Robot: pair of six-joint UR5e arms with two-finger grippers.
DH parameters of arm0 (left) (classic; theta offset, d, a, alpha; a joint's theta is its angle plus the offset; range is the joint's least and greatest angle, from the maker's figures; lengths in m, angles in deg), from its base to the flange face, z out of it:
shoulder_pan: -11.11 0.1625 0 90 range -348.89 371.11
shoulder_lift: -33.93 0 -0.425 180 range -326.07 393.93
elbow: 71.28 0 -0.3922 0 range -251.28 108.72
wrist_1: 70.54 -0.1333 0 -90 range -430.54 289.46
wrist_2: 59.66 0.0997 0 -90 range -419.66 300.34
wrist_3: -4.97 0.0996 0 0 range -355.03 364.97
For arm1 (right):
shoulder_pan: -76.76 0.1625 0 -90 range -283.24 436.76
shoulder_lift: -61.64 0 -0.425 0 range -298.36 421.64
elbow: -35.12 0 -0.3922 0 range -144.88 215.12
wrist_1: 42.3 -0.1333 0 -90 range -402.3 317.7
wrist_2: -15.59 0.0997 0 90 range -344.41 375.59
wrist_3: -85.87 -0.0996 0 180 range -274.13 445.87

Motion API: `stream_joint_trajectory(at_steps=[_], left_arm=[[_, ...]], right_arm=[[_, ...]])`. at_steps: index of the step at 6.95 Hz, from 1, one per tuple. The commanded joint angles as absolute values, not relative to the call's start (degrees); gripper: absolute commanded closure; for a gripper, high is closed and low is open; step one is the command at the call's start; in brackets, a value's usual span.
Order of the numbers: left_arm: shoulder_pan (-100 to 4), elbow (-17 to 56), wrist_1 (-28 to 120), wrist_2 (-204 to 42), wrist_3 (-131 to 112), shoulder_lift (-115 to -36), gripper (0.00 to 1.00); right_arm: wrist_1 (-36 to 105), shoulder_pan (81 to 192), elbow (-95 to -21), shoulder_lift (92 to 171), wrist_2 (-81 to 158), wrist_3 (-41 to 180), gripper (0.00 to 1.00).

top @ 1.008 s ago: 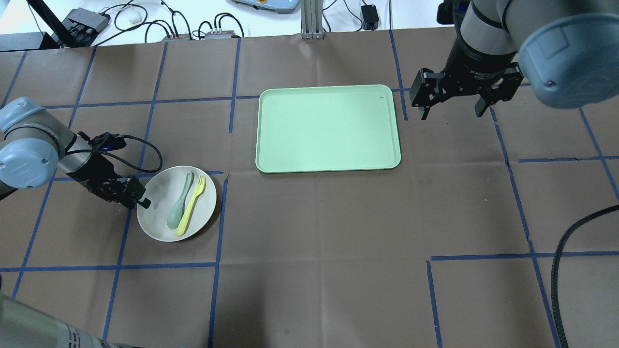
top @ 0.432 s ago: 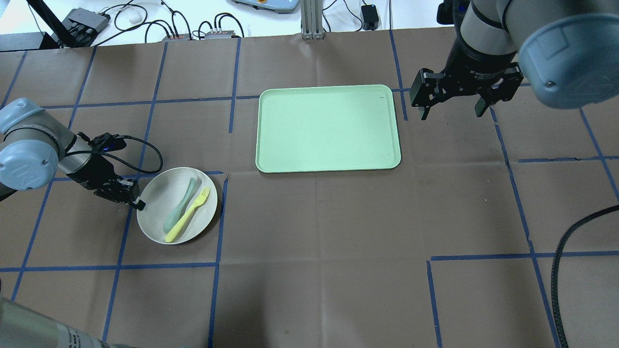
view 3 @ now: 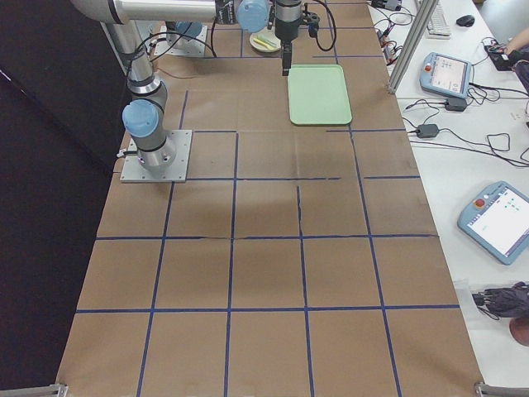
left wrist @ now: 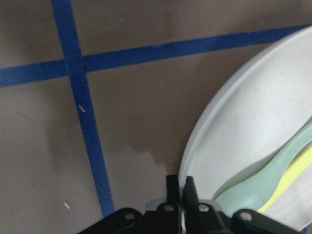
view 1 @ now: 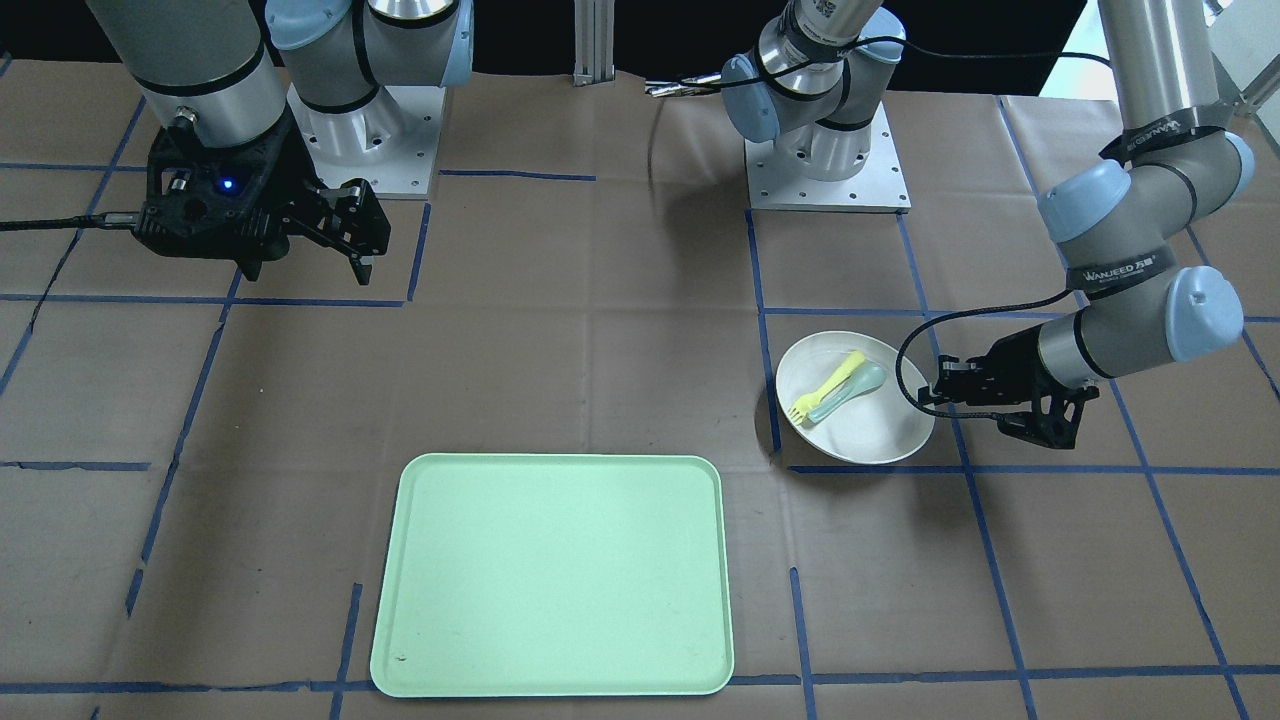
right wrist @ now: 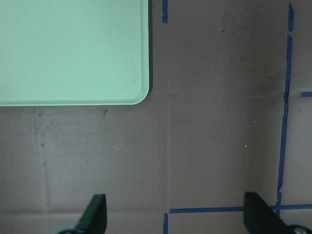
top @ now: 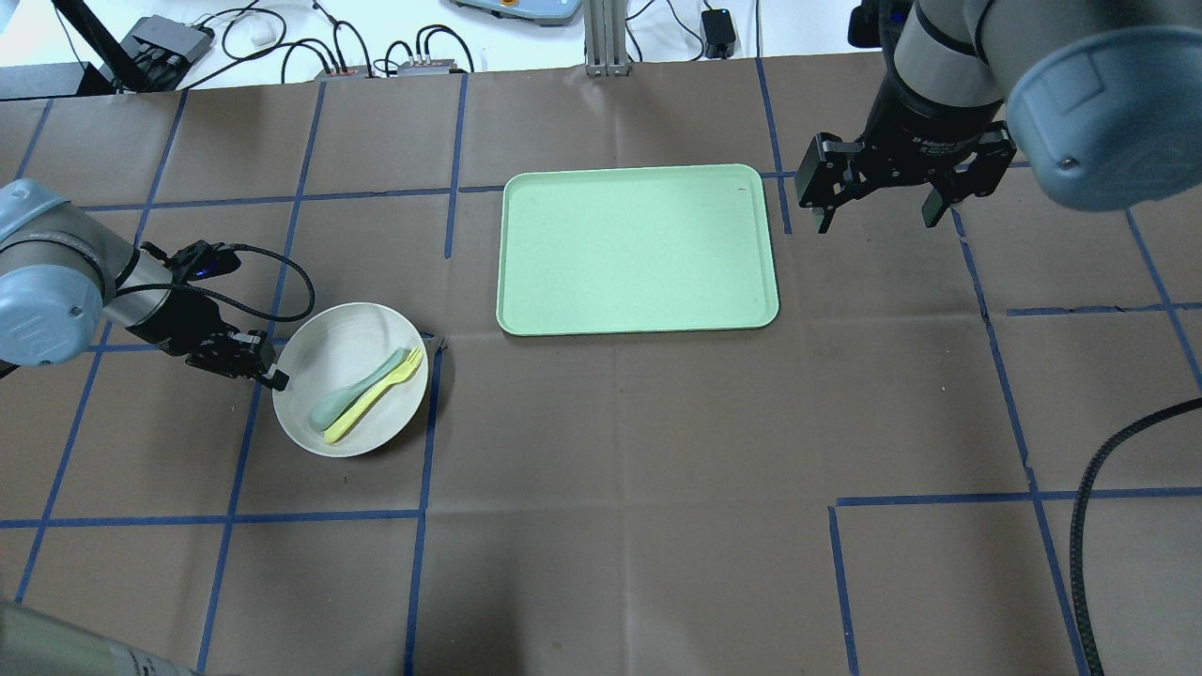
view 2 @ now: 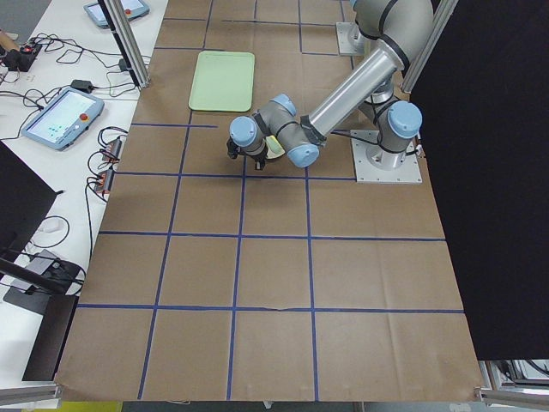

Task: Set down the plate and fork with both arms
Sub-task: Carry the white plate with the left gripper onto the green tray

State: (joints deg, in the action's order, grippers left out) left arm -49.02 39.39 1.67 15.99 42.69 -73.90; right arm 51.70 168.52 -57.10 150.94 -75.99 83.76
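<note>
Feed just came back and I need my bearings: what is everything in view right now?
plate: one, off-white, robot's left side of the table
fork: one, pale yellow, lying in the plate
spoon: one, grey-green, in the plate beside the fork
tray: one, mint green, mid-table
table: one, brown cover with blue tape lines
left claw: one, black, shut on the plate's rim
right claw: one, black, open, right of the tray

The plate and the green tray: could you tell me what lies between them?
Only bare brown paper crossed by a blue tape line, as the overhead view shows.
</note>
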Motion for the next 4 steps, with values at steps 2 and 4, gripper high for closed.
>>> stream_joint_trajectory(at_steps=[2, 4], left_arm=[[-55.99, 38.67, 1.09, 12.15, 28.77, -73.82, 1.0], [-63.82, 33.94, 1.09, 9.78, 16.02, -74.6, 1.0]], right_arm=[[51.74, 168.52, -57.17, 150.94, -76.0, 83.76, 0.0], [51.66, 168.52, -57.08, 150.94, -76.0, 83.76, 0.0]])
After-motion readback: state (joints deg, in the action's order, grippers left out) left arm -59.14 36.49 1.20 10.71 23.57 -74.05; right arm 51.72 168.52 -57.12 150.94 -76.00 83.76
